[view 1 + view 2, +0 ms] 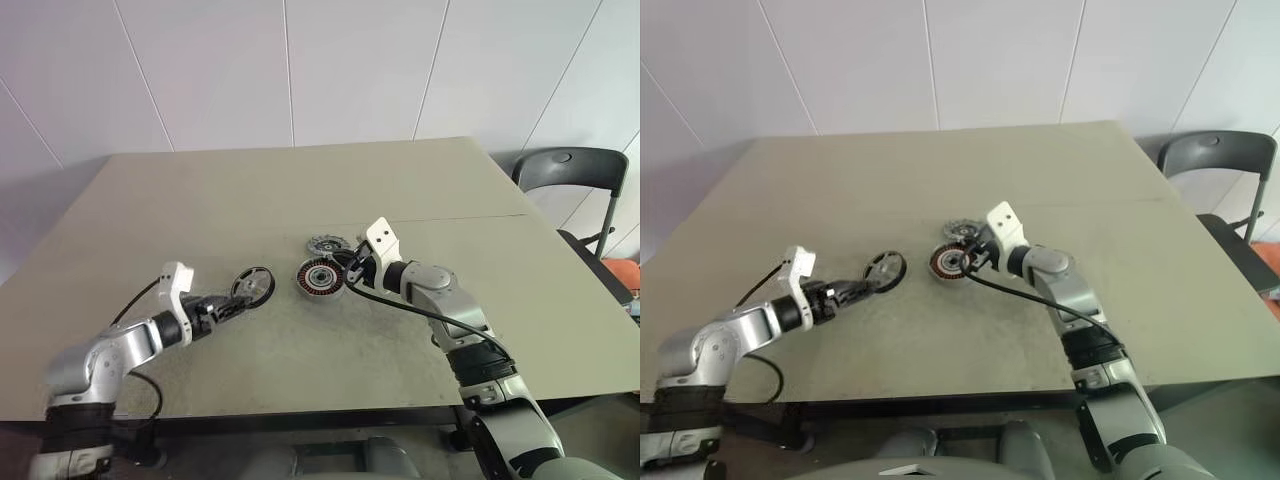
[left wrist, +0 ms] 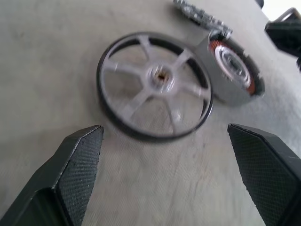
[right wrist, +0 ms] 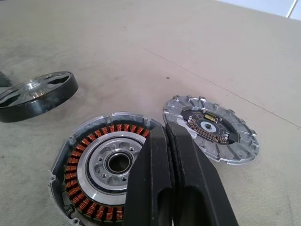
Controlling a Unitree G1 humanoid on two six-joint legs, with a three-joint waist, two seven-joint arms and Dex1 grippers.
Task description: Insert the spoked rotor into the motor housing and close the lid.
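My left gripper, fingers spread, faces the flat rotor; right gripper pressed together over the housing, lid at twelve o'clock.

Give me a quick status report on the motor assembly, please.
Left gripper open, just short of the spoked rotor. Right gripper shut, empty, over the motor housing. Lid beside housing, not fitted. Nothing blocking.

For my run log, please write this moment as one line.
left gripper: open, facing thin dark spoked rotor | right gripper: shut, over grey copper-wound motor housing | grey ribbed lid: on table, off
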